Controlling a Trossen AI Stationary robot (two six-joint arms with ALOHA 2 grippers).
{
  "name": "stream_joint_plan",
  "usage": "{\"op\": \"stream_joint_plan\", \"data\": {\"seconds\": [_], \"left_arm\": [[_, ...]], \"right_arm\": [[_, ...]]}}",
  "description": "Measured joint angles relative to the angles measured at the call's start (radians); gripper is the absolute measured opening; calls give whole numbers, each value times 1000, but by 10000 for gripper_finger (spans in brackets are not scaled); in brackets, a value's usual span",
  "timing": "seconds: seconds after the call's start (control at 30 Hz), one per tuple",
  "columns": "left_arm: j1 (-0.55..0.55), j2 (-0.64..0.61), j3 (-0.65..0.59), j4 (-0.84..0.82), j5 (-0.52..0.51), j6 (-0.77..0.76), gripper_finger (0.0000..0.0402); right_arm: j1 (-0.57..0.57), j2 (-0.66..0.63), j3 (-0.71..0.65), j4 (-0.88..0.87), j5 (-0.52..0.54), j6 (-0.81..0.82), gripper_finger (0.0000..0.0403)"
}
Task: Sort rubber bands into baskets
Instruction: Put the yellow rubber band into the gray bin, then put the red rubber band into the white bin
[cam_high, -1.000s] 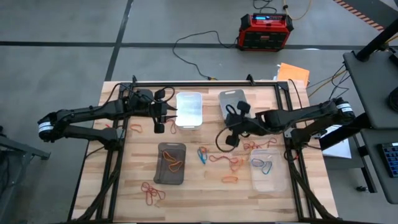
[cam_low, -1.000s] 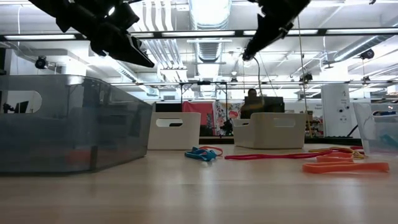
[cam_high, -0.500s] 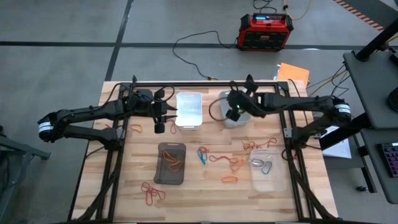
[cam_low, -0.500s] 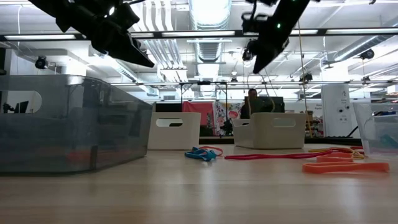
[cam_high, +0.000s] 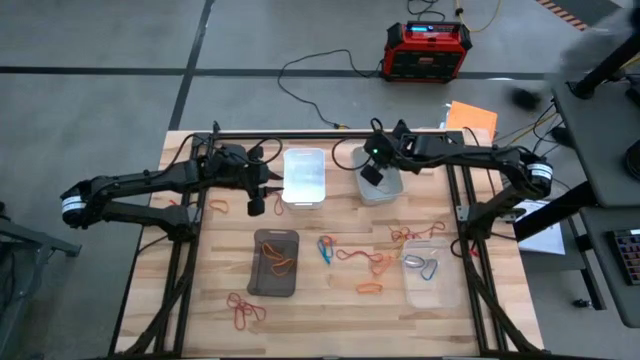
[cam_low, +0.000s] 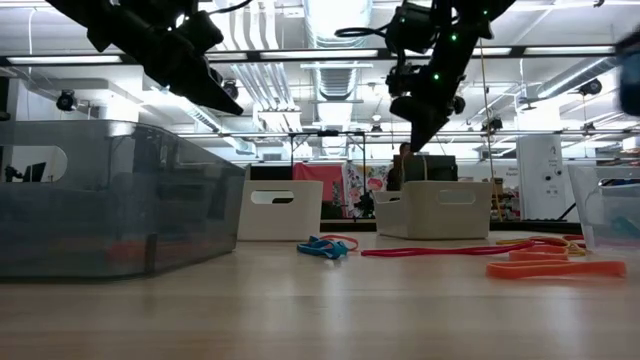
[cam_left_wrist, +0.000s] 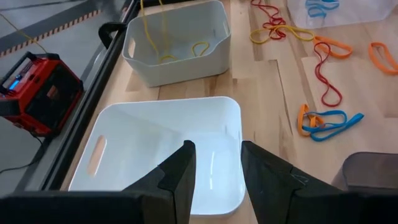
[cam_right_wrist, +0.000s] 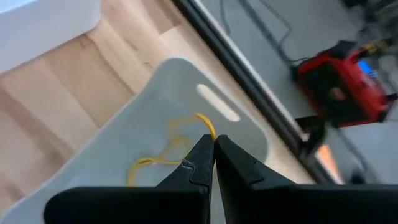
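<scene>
My right gripper (cam_high: 372, 172) is shut above the light grey basket (cam_high: 385, 190) at the far middle, with a yellowish-tan rubber band (cam_left_wrist: 163, 31) hanging from it; more yellowish bands (cam_left_wrist: 199, 48) lie inside that basket. My left gripper (cam_left_wrist: 214, 168) stands open above the near left edge of the white basket (cam_high: 304, 175), with nothing between its fingers. The dark basket (cam_high: 275, 262) holds orange bands, and the clear basket (cam_high: 428, 285) holds blue ones. Loose red, orange and blue bands (cam_high: 365, 258) lie on the table between them. My right gripper pinches the yellowish-tan band by its upper end (cam_right_wrist: 209, 129) between its two fingertips. The fingers slant down over the light grey basket. The band hangs slack below them and reaches into the basket; whether its lower end rests on the floor, I cannot tell.
Red bands lie at the near left (cam_high: 243, 310) and at the left (cam_high: 215, 207). A blue and orange tangle (cam_high: 327, 248) lies beside the dark basket. Black frame rails (cam_high: 330, 133) run along the table's edges. A red-black box (cam_high: 427, 50) stands on the floor beyond the far edge.
My right gripper has swung from above the table's middle toward the far edge and has sunk a little. It now stands over the light grey basket, still shut.
</scene>
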Motion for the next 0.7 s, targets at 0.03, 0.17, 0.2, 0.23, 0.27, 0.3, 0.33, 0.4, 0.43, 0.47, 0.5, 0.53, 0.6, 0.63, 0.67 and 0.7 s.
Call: {"op": "stream_joint_plan", "data": {"seconds": [0.03, 0.17, 0.2, 0.23, 0.27, 0.3, 0.33, 0.4, 0.43, 0.47, 0.5, 0.53, 0.6, 0.63, 0.67, 0.7], "left_arm": [[0, 0, 0, 0, 0, 0, 114], [0, 0, 0, 0, 0, -6, 114], [0, 0, 0, 0, 0, -10, 114], [0, 0, 0, 0, 0, -14, 114], [0, 0, 0, -2, 0, -18, 114], [0, 0, 0, -5, 0, -22, 114], [-1, 0, 0, -9, 0, -24, 114], [-1, 0, 0, -17, 0, -28, 114], [-1, 0, 0, -18, 0, -29, 114], [-1, 0, 0, -17, 0, -30, 114], [-1, 0, 0, -17, 0, -33, 114], [-1, 0, 0, -17, 0, -36, 114], [-2, 0, 0, -17, 0, -44, 114], [-2, 0, -1, -18, 0, -45, 114], [-2, 0, -2, -22, 0, -49, 114], [-2, 0, -2, -28, 0, -54, 114]], "right_arm": [[-5, 0, 0, 0, -18, 8, 9], [-17, 0, 0, -3, -61, 26, 12], [-19, 0, 0, -5, -65, 26, 15], [-20, 0, 0, -8, -66, 27, 19], [-20, 0, 0, -11, -67, 32, 23], [-22, 0, 0, -16, -68, 44, 30], [-24, 0, 0, -21, -68, 50, 37], [-26, 0, 0, -34, -69, 69, 55], [-26, 0, 0, -41, -69, 76, 65], [-26, 0, 0, -47, -68, 77, 76], [-26, 0, -1, -50, -68, 78, 86], [-26, 0, -1, -48, -69, 78, 96], [-26, 0, -1, -48, -69, 73, 112], [-25, 0, -1, -47, -69, 72, 119], [-24, 0, -1, -46, -69, 72, 124], [-23, 0, -1, -46, -69, 72, 129]]}}
